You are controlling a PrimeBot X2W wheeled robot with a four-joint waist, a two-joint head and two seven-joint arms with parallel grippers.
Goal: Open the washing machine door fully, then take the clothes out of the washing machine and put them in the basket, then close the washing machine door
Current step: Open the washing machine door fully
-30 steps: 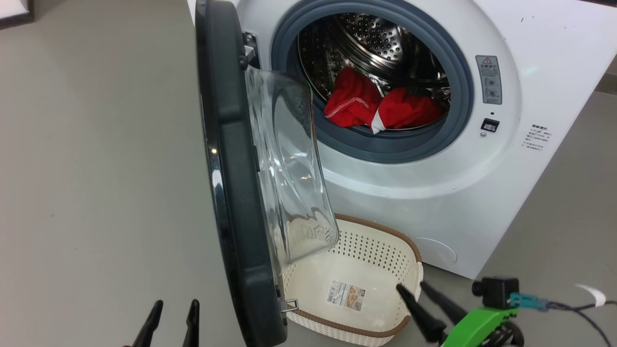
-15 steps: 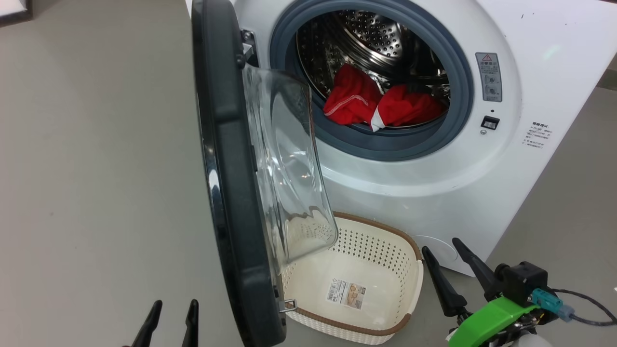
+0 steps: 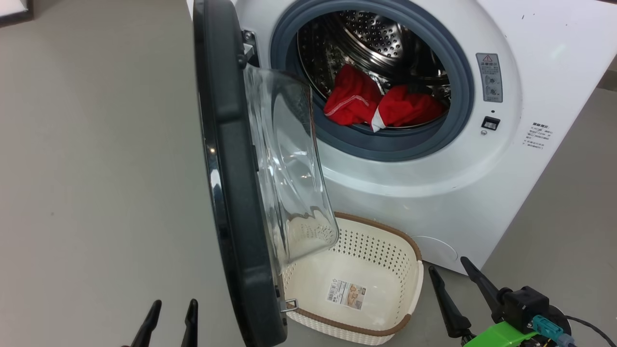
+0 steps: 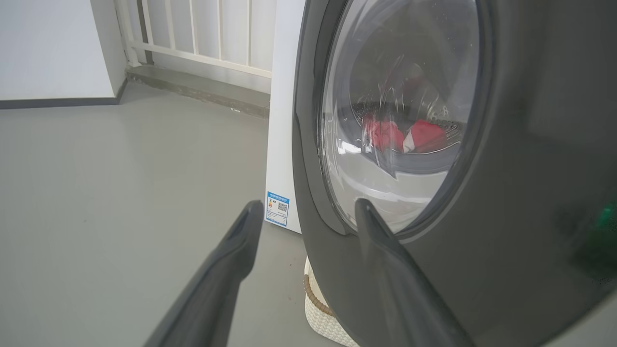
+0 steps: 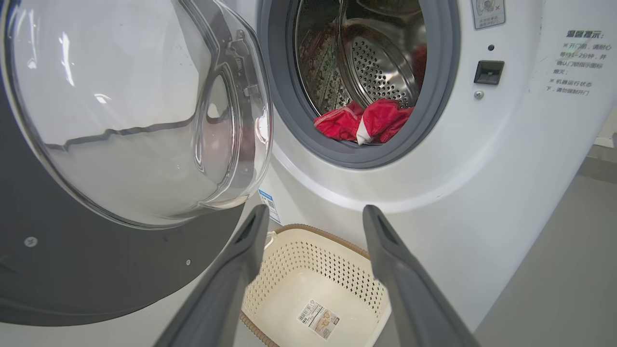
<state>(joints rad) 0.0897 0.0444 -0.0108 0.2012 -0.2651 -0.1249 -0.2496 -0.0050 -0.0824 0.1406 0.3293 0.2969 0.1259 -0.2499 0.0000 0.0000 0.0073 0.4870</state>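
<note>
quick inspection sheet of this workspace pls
surface: grey floor
job's things: washing machine door open, overhanging the basket, which is empty but for a sticker; red clothes in the washing machine drum
clutter: nothing seen
grippers: left gripper open, empty, by the door's outer face; right gripper open, empty, right of the basket
cables: dark cable behind the right wrist
surroundings: white railing, white wall
</note>
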